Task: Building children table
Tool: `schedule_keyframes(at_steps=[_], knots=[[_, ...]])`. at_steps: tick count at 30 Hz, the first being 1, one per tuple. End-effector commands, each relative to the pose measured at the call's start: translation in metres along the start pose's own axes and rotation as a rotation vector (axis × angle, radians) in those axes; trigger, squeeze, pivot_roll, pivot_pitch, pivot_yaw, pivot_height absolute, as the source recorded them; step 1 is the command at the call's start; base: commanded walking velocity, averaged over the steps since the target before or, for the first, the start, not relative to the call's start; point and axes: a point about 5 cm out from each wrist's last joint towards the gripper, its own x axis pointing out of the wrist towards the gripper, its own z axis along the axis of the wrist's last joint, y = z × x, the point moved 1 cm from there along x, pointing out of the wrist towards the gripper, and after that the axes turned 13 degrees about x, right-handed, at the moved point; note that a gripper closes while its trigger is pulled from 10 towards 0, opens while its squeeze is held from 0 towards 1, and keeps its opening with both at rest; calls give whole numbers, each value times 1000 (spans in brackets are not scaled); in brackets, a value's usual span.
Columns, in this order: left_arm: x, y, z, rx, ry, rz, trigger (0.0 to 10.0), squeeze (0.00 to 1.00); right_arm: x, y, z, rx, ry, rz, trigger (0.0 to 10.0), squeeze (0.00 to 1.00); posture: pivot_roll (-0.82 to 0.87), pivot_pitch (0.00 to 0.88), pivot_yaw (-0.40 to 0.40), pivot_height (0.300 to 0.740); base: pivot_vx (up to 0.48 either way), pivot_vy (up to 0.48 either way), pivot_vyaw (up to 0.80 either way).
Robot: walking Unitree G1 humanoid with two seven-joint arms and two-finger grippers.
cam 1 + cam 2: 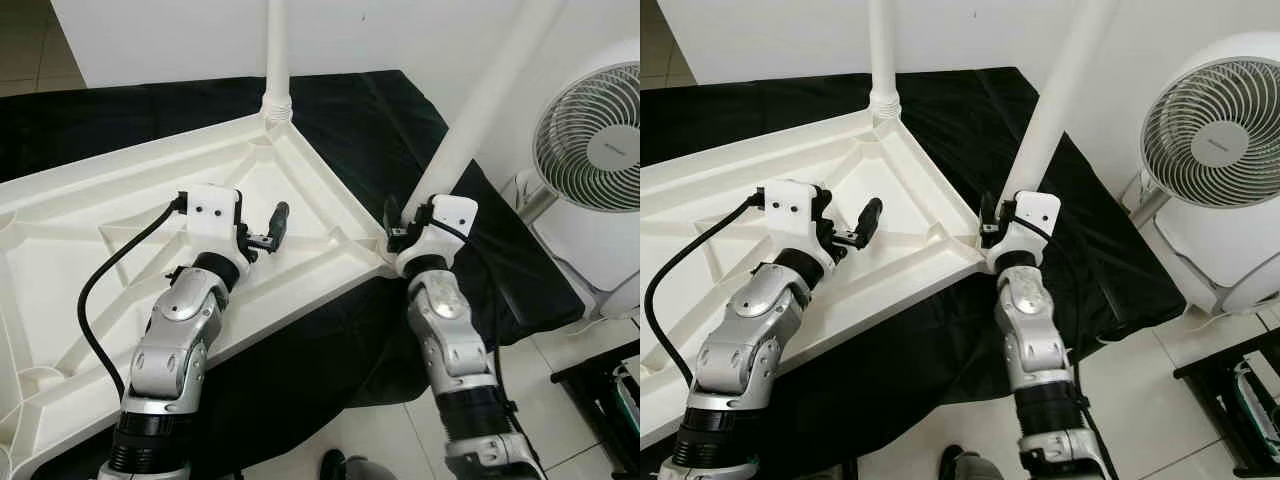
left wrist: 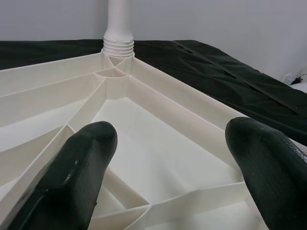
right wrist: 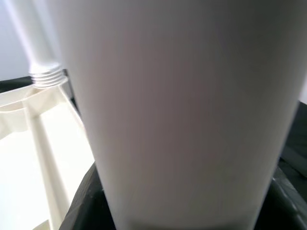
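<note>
An upturned white plastic tabletop [image 1: 70,215] with ribbed underside lies on a black cloth. One white leg [image 1: 277,50] stands screwed into its far corner socket [image 2: 118,45]. A second white leg [image 1: 490,95] leans over the near right corner, its lower end at the socket there. My right gripper [image 1: 397,222] is shut on that leg's base; the leg [image 3: 182,115] fills the space between the fingers. My left gripper [image 1: 272,232] hovers open above the ribs in the tabletop's middle, with its fingers [image 2: 81,167] wide apart and nothing between them.
A white floor fan [image 1: 590,135] stands close on the right. The black cloth [image 1: 400,120] covers a table under the tabletop. A dark frame [image 1: 610,385] sits at the lower right on the pale tiles. A black cable [image 1: 100,290] loops off my left wrist.
</note>
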Motion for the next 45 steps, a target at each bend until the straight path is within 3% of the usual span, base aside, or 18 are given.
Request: schedule_keyframes(at_steps=[1, 8, 17, 18, 19, 20, 22, 23, 34, 37, 38, 45], knots=[[-2, 2, -3, -4, 25, 63, 10000, 0, -7, -19, -33, -31, 155, -136, 10000, 0, 112, 184, -92, 740, 0, 0, 0], [-2, 1, -3, -9, 21, 74, 10000, 0, -2, -1, -27, 20, 100, -194, 10000, 0, 112, 177, -101, 740, 0, 0, 0], [-1, 1, -3, -14, 17, 77, 10000, 0, 0, 0, -22, -4, 57, -182, 10000, 0, 109, 163, -103, 740, 0, 0, 0], [-1, 0, -3, -15, 16, 77, 10000, 0, 1, -1, -21, -5, 50, -178, 10000, 47, 109, 163, -103, 740, 0, 0, 0], [0, 0, -3, -15, 15, 75, 10000, 0, 1, 0, -19, -6, 36, -166, 10000, 161, 109, 163, -103, 740, 0, 0, 0], [0, 0, -3, -15, 14, 73, 10000, 0, 2, 0, -16, -5, 19, -156, 10000, 745, 107, 155, -101, 740, 0, 0, 0], [0, -1, -2, -15, 13, 72, 10000, 0, 2, 0, -15, -4, 8, -150, 10000, 745, 107, 155, -101, 740, 0, 0, 0], [1, -1, -2, -16, 11, 71, 10000, 0, 2, 1, -12, 2, -8, -132, 10000, 1000, 107, 155, -101, 740, 0, 0, 0], [1, -2, -2, -21, 8, 68, 10000, 0, 6, -2, -1, -1, -62, -30, 10000, 1000, 101, 140, -102, 740, 0, 0, 0], [2, -3, -2, -24, 7, 69, 10000, 0, 7, -1, 4, 34, -53, 44, 10000, 1000, 101, 140, -102, 740, 0, 0, 0], [2, -3, -2, -24, 6, 68, 10000, 0, 7, -2, 5, 48, -40, 103, 10000, 0, 97, 132, -104, 740, 0, 0, 0], [2, -6, -1, -16, 0, 49, 10000, 0, 5, -13, 11, 49, 7, 256, 10000, 0, 89, 135, -99, 740, 0, 0, 0]])
